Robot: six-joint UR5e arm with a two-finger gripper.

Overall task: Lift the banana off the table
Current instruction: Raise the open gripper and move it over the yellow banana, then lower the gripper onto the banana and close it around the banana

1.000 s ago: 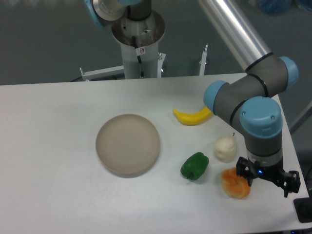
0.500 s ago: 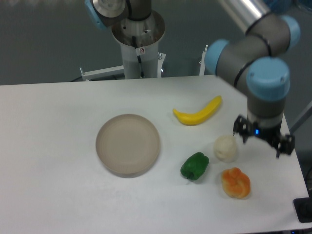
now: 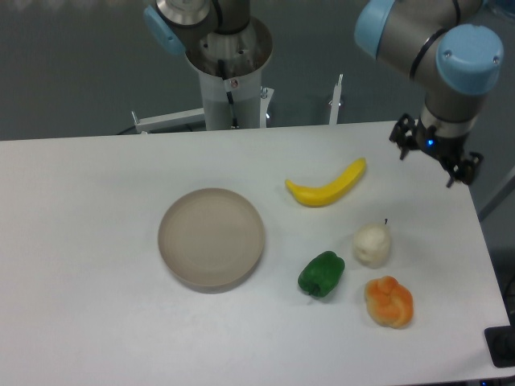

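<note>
The yellow banana [image 3: 327,185] lies on the white table [image 3: 96,241], right of center, its curve opening upward. My gripper [image 3: 435,155] hangs in the air above the table's far right, up and to the right of the banana and well apart from it. Its two dark fingers point down, spread, with nothing between them.
A round beige plate [image 3: 212,238] sits left of the banana. Below the banana lie a green pepper [image 3: 322,273], a white pear-like fruit [image 3: 372,244] and a lumpy orange fruit [image 3: 389,301]. The arm's base column [image 3: 229,72] stands behind the table's far edge.
The gripper has risen and moved away from the orange fruit toward the far right of the table. The banana, once partly hidden by the arm, now shows fully.
</note>
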